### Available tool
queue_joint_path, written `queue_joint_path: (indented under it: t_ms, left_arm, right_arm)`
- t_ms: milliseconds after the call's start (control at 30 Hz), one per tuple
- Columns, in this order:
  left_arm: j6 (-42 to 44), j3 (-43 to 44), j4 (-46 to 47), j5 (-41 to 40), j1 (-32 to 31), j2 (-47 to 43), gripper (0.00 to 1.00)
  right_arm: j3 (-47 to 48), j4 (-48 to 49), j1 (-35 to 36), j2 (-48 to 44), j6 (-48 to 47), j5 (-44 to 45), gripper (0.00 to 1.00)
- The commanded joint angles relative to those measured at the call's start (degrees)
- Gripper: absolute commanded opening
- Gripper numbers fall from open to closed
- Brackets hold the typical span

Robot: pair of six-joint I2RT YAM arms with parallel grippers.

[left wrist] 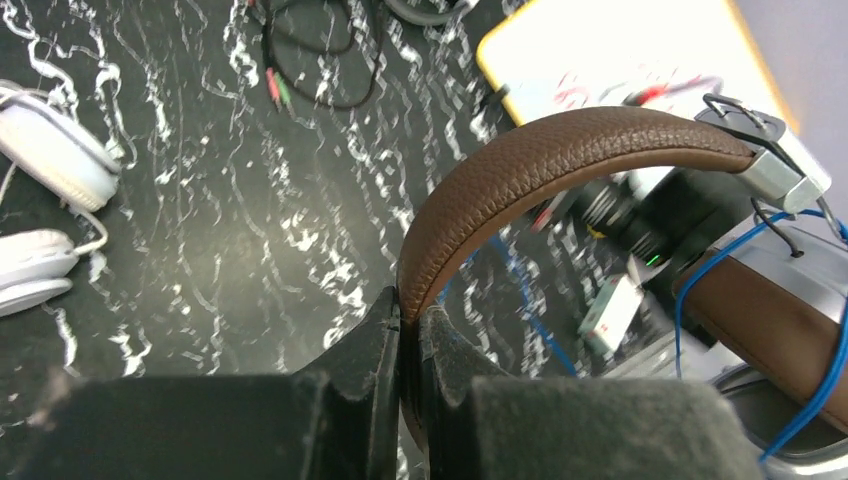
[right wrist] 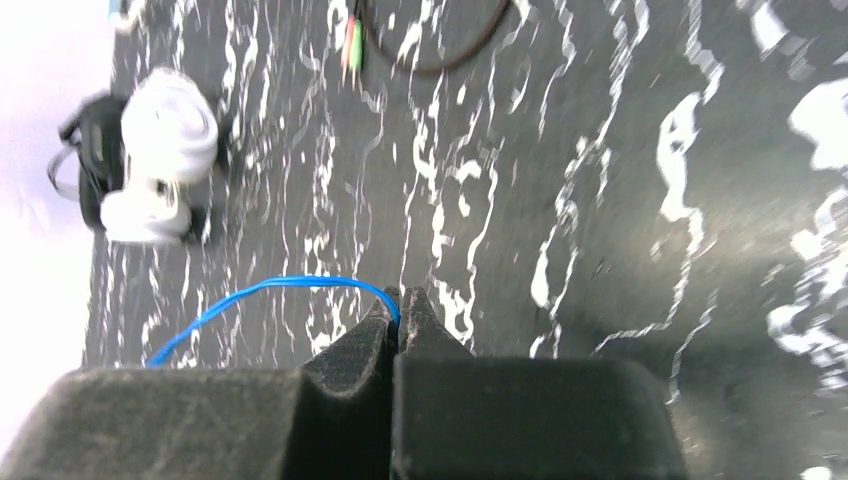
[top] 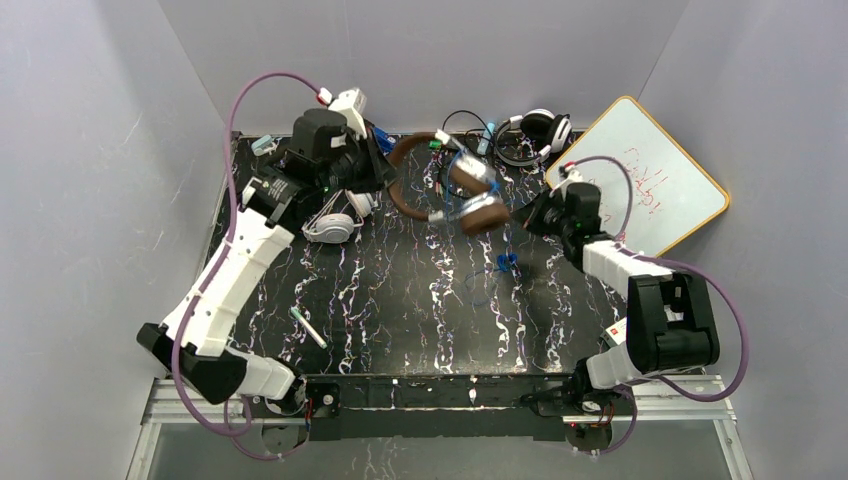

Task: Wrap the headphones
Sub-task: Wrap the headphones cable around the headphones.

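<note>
The headphones with brown ear cups (top: pixel 478 205) hang above the back middle of the table. My left gripper (top: pixel 384 172) is shut on their brown headband (left wrist: pixel 560 150), pinched between the fingertips of the left gripper (left wrist: pixel 410 305). A thin blue cord (left wrist: pixel 690 290) runs down from the ear cup (left wrist: pixel 770 320). My right gripper (top: pixel 527 214), just right of the cups, is shut on the blue cord (right wrist: pixel 270 288), which arcs to the left from the tips of the right gripper (right wrist: pixel 398 297). A loose bit of the cord (top: pixel 506 265) lies on the table.
White headphones (top: pixel 335 224) lie under my left arm. A black and white headset (top: pixel 535 130) with dark cables sits at the back. A whiteboard (top: pixel 650 185) leans at the right. A pen (top: pixel 310 328) lies near the front left. The table (top: pixel 420 320) is black marble.
</note>
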Motion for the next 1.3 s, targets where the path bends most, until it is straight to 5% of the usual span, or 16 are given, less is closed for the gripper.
queue_joint_path:
  t_ms: [0,333,633,967,1267]
  left_arm:
    - [12.25,-7.67,3.80,5.69,-0.10,-7.05,0.00]
    - [39.90,-24.15,3.80,8.57,-1.02,-14.35,0.00]
    - [46.96,-27.39,1.36,-4.18,-2.21,-11.78,0.00]
    - [47.78,-29.05,1.43,-8.13,-4.72,-8.03,0.00]
    - [33.41,-24.57,-3.59,-23.14,-4.85,2.59,0.00]
  right_arm:
    - [8.58,-6.64,-4.37,0.15,-0.30,-1.96,0.01]
    - [21.50,-11.80,-7.94,1.42,-0.59,-9.03,0.01]
    - [30.09,-17.71,-7.95,-0.96,-1.23,-17.90,0.01]
    - [40.37,-27.12,-7.95,-2.56,-3.86,-22.67,0.01]
    - [46.37,-30.00,-7.95,-4.05,-0.82,-30.68,0.01]
